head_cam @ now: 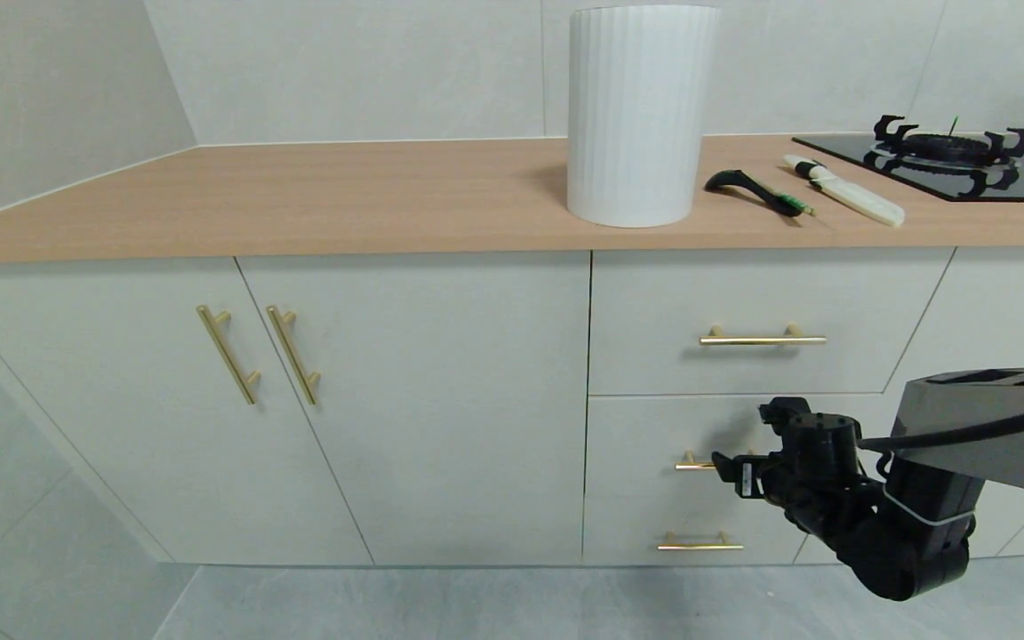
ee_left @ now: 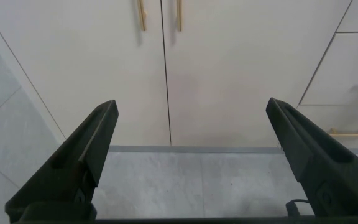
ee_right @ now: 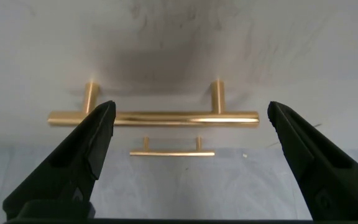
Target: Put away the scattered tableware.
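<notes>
On the wooden counter (head_cam: 299, 196) a black-handled utensil (head_cam: 754, 190) and a white knife (head_cam: 846, 199) lie side by side, right of a tall white ribbed container (head_cam: 635, 116). My right gripper (head_cam: 748, 437) is low in front of the drawers, open, right in front of the middle drawer's gold handle (head_cam: 692, 463). In the right wrist view that handle (ee_right: 154, 117) spans the gap between the open fingers of the gripper (ee_right: 190, 109), without touching them. My left gripper (ee_left: 191, 106) is open and empty, facing the cabinet doors (ee_left: 229, 74) near the floor.
A black gas hob (head_cam: 956, 160) sits at the counter's right end. The top drawer handle (head_cam: 763, 338) and the bottom drawer handle (head_cam: 699, 543) lie above and below my right gripper. Two doors with gold handles (head_cam: 259, 354) fill the left cabinet. All drawers and doors are closed.
</notes>
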Robot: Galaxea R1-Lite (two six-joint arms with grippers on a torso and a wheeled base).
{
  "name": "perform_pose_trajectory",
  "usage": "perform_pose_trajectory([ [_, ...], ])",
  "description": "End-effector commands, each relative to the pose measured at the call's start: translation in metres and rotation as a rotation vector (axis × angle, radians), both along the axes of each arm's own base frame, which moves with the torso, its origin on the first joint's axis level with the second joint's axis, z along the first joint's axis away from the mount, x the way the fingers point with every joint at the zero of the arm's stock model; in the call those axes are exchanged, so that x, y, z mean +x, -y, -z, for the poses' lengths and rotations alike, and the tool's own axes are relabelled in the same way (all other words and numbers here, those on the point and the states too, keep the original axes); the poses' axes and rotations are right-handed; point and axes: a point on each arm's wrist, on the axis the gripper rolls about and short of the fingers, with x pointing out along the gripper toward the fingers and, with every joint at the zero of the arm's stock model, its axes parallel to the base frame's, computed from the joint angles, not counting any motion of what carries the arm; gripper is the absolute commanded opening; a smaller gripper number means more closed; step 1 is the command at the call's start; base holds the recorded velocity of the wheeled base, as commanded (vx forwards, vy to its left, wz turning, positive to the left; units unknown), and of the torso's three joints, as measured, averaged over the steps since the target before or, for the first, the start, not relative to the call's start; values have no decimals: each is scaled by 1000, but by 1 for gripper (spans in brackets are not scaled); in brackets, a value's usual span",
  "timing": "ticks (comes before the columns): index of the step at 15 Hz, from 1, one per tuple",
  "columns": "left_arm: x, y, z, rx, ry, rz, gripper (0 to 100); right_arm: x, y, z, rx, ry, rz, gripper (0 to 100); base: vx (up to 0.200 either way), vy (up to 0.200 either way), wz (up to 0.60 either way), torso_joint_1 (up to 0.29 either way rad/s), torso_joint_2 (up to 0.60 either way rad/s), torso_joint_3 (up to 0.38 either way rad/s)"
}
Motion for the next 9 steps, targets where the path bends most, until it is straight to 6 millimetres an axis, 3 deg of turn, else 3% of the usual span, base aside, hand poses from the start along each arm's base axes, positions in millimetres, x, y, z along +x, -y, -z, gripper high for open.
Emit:
perform_pose_trajectory([
  [1,0,0,0,0,-1,-1,100,2,-1,8,-6,-2,10,100,0,0,0,0,0,0],
  [9,0,0,0,0,-1,-1,100,8,1,24,-17,-8,33,100,0,0,0,0,0,0],
])
